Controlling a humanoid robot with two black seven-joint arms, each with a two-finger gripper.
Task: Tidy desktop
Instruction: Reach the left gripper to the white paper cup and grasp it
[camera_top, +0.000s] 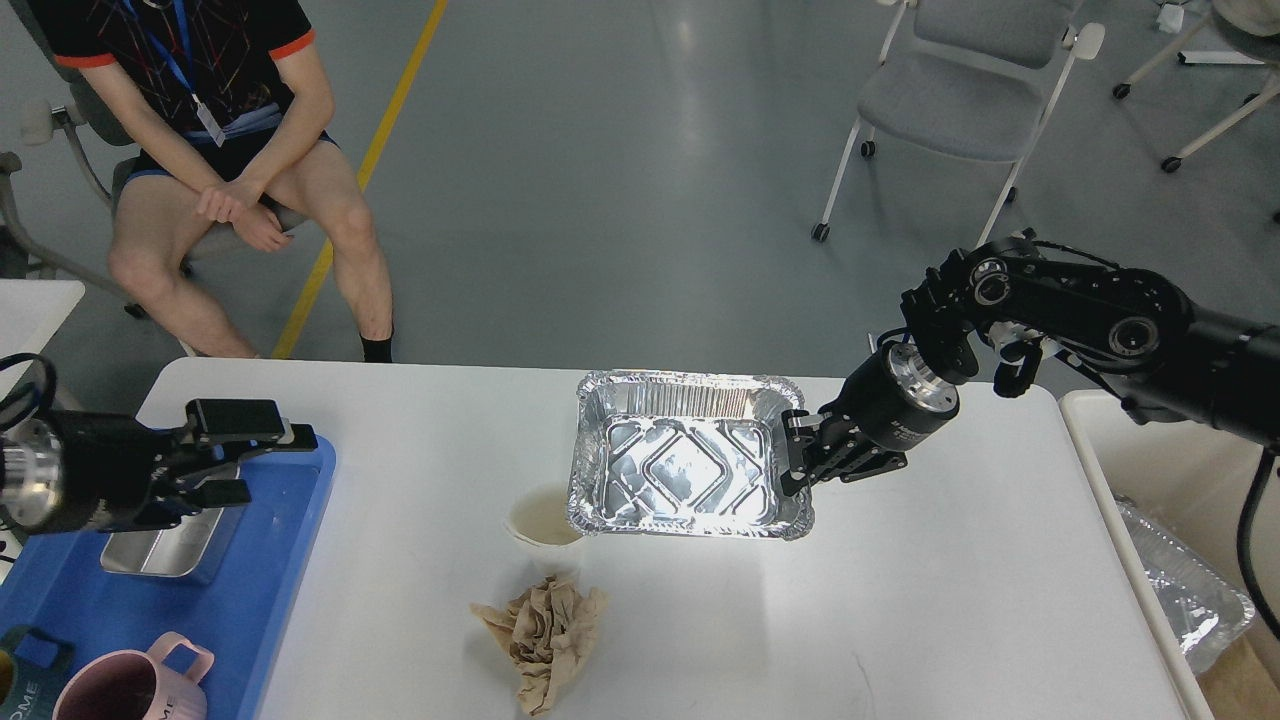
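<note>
An empty silver foil tray (690, 455) is held above the middle of the white desktop. My right gripper (791, 455) reaches in from the right and is shut on the foil tray's right rim. A cream paper cup (543, 520) stands on the desktop, partly hidden by the tray's near left corner. A crumpled brown paper napkin (548, 640) lies just in front of the cup. My left gripper (268, 465) is open and empty, hovering over the far right corner of the blue tray (270, 600).
The blue tray holds a steel box (170, 545) and a pink mug (130, 690). A cream-white bin (1170, 470) at the table's right side holds another foil tray (1190, 590). A person (230, 150) sits beyond the far left corner; a grey chair (960, 100) stands beyond.
</note>
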